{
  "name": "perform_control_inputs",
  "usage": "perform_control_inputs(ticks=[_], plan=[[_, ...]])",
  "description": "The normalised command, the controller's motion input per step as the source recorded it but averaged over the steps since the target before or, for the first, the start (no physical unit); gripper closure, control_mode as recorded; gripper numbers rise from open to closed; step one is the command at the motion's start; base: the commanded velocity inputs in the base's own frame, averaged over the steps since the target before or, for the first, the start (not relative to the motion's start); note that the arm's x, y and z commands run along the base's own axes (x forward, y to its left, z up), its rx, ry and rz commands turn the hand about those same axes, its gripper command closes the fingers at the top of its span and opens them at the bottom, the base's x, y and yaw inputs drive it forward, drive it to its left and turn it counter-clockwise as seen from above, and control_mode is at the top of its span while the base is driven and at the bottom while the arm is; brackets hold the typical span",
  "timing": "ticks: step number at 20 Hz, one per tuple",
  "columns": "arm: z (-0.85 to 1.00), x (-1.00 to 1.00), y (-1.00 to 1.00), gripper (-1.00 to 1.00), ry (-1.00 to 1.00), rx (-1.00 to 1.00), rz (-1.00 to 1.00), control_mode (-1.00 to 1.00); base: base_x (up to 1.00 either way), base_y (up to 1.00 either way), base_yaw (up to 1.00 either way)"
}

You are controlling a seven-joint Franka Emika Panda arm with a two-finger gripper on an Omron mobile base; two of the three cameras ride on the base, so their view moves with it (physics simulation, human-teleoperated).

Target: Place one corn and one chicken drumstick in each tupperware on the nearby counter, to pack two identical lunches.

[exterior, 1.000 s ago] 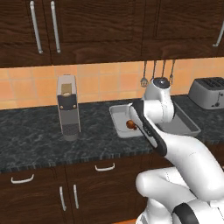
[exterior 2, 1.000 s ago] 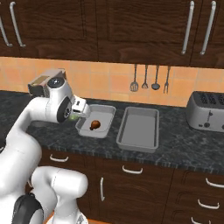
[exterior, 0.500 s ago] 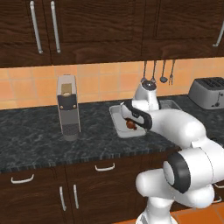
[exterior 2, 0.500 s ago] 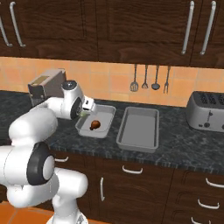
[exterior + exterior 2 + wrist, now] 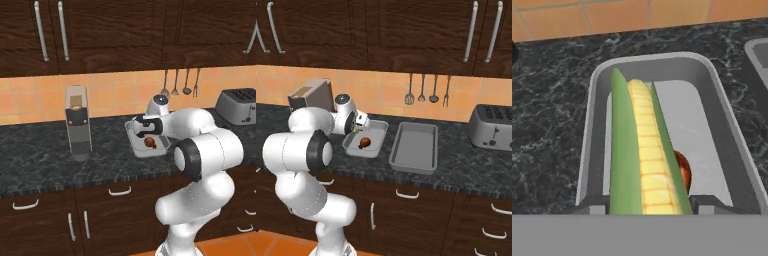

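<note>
Gripper (image 5: 646,209) clamps corn (image 5: 643,150) above tupperware (image 5: 722,125).

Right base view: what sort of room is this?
A home-style kitchen, rendered: a dark stone counter over wooden cabinets, a toaster at the right, and cooking utensils hanging on the orange tiled wall.

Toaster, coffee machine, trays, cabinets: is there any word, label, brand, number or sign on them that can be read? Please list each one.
None can be read.
Toaster: plain silver, only a dark lever; no lettering shows.
Coffee machine: no lettering shows.
Short tray and long tray: plain grey.
Cabinets and counter: no marks.
Corn: no label.
</note>
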Motion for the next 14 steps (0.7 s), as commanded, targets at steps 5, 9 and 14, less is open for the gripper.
perform_control_inputs(ticks=[5, 9, 14], plan=[[-0.29, 0.79, 0.01, -1.0, 0.0, 0.06, -0.03, -1.0, 0.0, 0.0, 0.0], [-0.05, 0.65, 0.0, -1.0, 0.0, 0.12, -0.03, -1.0, 0.0, 0.0, 0.0], [0.01, 0.39, -0.06, -1.0, 0.0, 0.13, -0.05, -1.0, 0.0, 0.0, 0.0]])
